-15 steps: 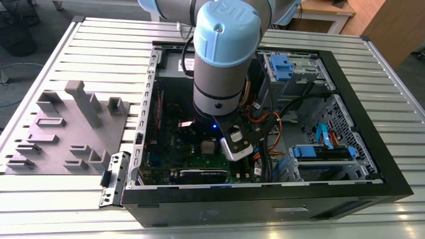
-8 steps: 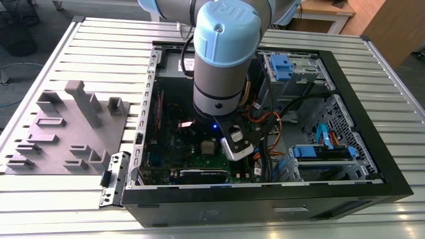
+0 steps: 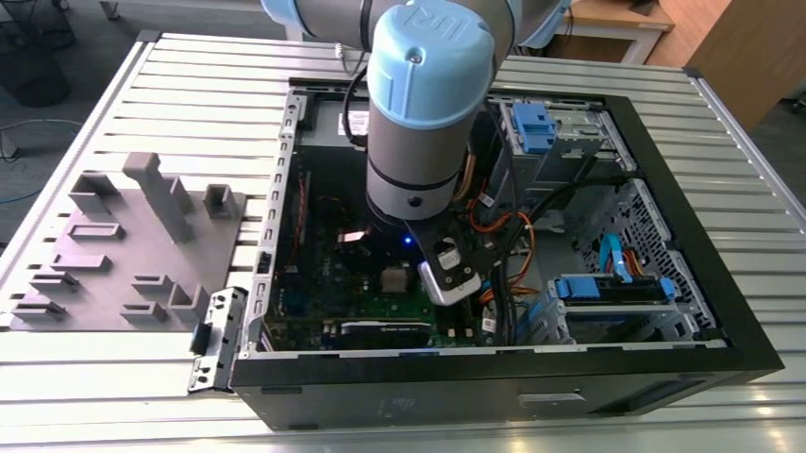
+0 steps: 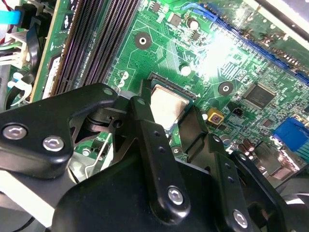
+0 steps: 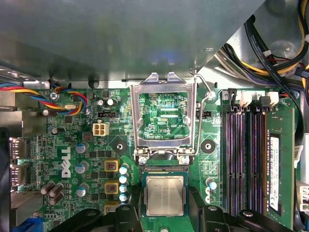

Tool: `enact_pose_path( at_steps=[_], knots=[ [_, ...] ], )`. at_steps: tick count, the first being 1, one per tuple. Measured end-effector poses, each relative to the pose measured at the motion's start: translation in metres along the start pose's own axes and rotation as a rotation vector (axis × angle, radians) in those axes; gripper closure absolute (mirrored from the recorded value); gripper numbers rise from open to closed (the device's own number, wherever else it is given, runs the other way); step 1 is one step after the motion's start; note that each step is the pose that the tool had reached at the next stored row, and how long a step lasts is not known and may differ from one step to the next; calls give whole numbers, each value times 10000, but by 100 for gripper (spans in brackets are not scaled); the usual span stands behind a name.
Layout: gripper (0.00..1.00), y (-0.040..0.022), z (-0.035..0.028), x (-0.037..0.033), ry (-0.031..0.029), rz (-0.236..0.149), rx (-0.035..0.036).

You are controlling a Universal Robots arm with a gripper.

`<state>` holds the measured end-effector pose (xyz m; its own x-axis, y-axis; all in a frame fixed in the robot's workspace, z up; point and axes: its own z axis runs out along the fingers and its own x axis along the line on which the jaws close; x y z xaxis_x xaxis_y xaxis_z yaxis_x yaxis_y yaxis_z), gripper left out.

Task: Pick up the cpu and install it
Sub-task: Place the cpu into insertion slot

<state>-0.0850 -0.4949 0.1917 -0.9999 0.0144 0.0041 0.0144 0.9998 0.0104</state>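
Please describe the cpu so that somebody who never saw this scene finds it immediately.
Inside the open computer case lies the green motherboard. Next to its flipped-open shiny metal frame sits the cpu: a small flat square, dull silver-grey and solid, whereas the frame is hollow.

Open computer case [image 3: 504, 392], green motherboard [image 5: 116, 140], raised socket frame [image 5: 166, 84], grey blocks [image 3: 158, 189]

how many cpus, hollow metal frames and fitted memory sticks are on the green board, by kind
small flat square silver-grey cpu: 1
shiny rectangular hollow metal frame: 1
long green memory stick: 1
total: 3
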Motion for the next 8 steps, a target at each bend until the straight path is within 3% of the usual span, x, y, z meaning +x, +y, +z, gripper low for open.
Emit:
enact_pose_path(
  at_steps=[8],
  knots=[
    [53,0,6,0,0,0,0]
  ],
)
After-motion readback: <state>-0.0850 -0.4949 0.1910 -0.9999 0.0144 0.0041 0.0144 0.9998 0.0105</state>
